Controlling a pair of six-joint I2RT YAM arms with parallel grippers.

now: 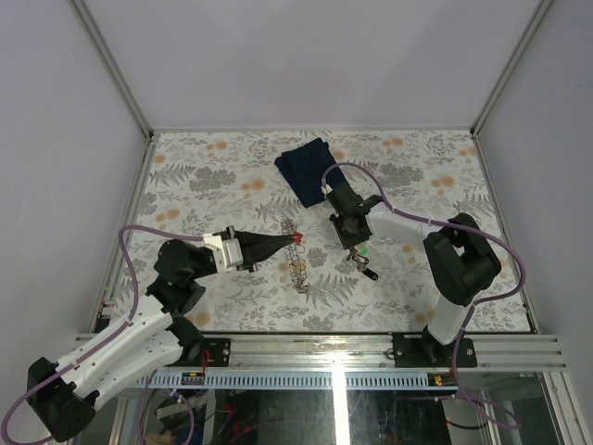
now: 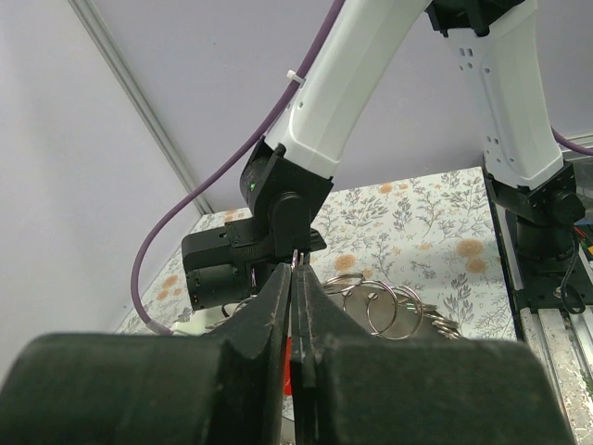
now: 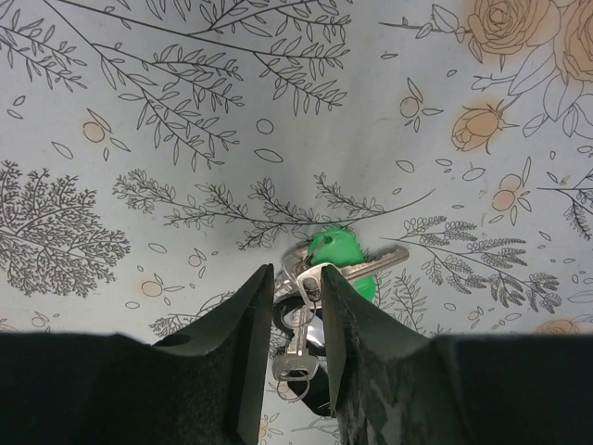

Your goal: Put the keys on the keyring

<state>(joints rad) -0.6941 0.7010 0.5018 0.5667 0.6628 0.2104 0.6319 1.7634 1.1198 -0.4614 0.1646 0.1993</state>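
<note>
Note left end effector (image 1: 293,239) pressed together, pinching red key (image 1: 299,237) at its tip; locate keyring (image 1: 296,264) held up in the air at that tip; note right end effector (image 3: 298,278) closing on silver key blade (image 3: 296,345), green key (image 3: 338,252) just beyond its tips, right of keyring, apart.

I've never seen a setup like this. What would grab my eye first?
Two arms meet mid-way across a flower-patterned table. The left end effector pinches a red key just above a silvery keyring. The right end effector is closing on a bunch of keys, one with a bright green head. A dark blue cloth lies farther back.
</note>
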